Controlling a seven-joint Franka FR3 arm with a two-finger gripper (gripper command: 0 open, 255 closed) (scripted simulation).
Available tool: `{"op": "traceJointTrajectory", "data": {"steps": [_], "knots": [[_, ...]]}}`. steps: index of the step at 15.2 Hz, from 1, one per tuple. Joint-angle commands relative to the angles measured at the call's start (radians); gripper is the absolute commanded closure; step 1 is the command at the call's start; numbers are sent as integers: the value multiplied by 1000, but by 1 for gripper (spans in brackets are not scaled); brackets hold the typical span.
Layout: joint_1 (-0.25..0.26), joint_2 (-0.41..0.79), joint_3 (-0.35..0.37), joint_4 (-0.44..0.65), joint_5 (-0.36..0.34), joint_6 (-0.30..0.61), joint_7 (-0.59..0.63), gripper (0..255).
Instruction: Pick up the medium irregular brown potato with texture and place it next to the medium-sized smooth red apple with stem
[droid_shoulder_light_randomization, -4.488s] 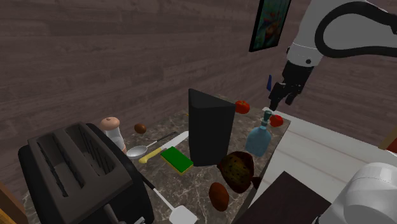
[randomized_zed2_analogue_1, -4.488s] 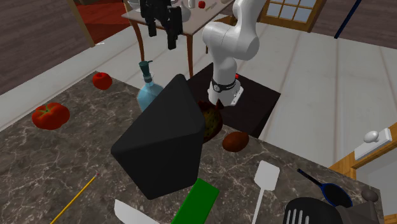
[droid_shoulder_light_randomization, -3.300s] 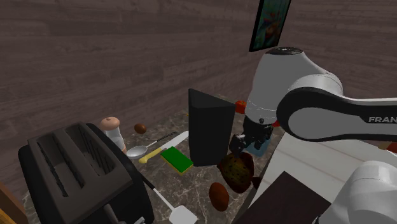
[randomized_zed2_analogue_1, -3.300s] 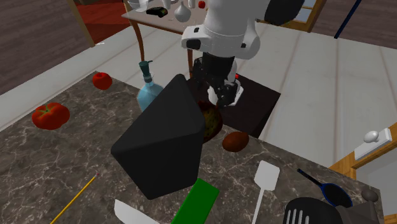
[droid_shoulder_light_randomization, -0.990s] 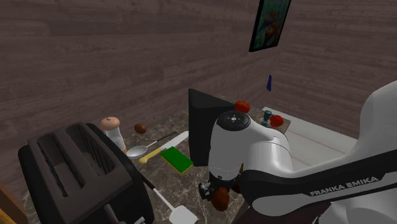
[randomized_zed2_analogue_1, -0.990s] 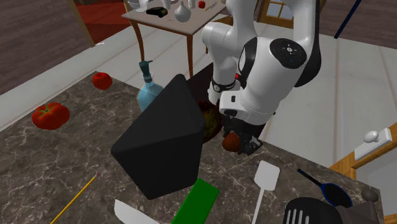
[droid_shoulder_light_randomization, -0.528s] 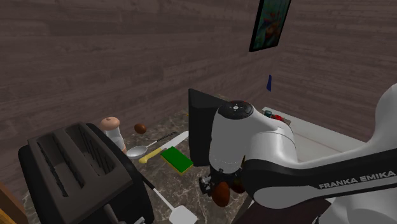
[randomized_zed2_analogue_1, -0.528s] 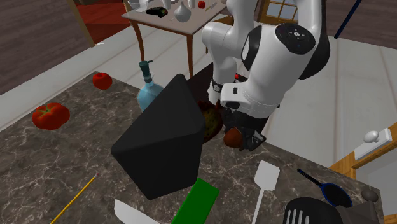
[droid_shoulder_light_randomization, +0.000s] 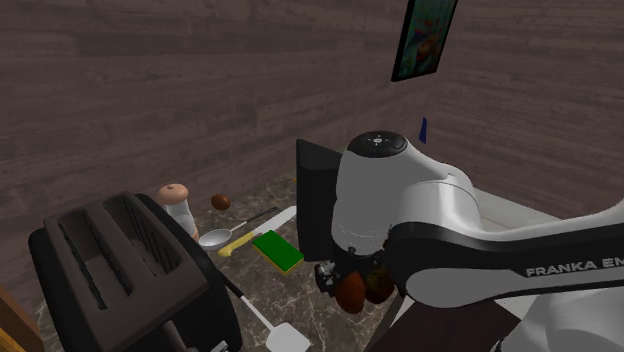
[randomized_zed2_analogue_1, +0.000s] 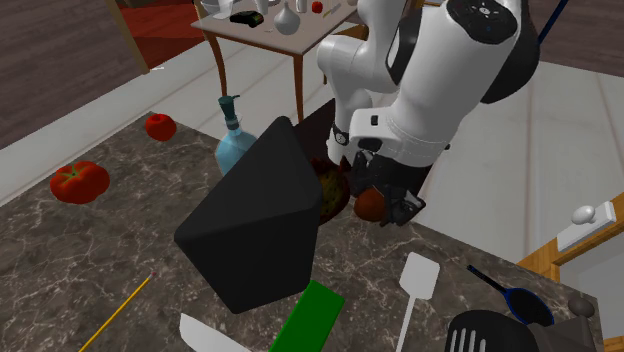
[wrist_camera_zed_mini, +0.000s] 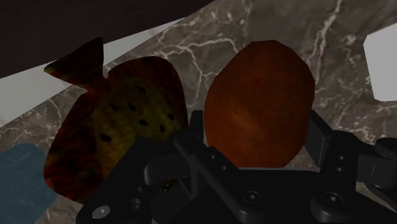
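While pinched between my fingers (wrist_camera_zed_mini: 320, 137), potato (wrist_camera_zed_mini: 257, 102) sits dead centre in pincer (wrist_camera_zed_mini: 257, 137), over dark veined marble counter (wrist_camera_zed_mini: 254, 25). Potato: reddish-brown oval, faint mottling. Beside it, flat fish (wrist_camera_zed_mini: 114, 127) on counter, yellow-brown, dark spots.

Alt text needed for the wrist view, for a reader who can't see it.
The black gripper clasps a brown potato between its fingers, above a dark marble counter. A mottled brown flat fish lies on the counter beside the potato.

Dark plank wall (droid_shoulder_light_randomization: 180, 70) with a framed picture (droid_shoulder_light_randomization: 424, 38); pale floor (randomized_zed2_analogue_1: 565, 130), seemingly tiled; wooden side table (randomized_zed2_analogue_1: 268, 41)
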Motion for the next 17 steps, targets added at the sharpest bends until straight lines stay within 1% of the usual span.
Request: {"op": "traceJointTrajectory", "data": {"steps": [1,13,14,17], "knots": [[3,-15,-10,19,0,-34,-6,255],[5,-68,-60,141,-9,-208,-30,255],[6,-69,-60,142,-9,-209,-31,255],[-4,-118,-131,87,-23,-205,-110,255]]}}
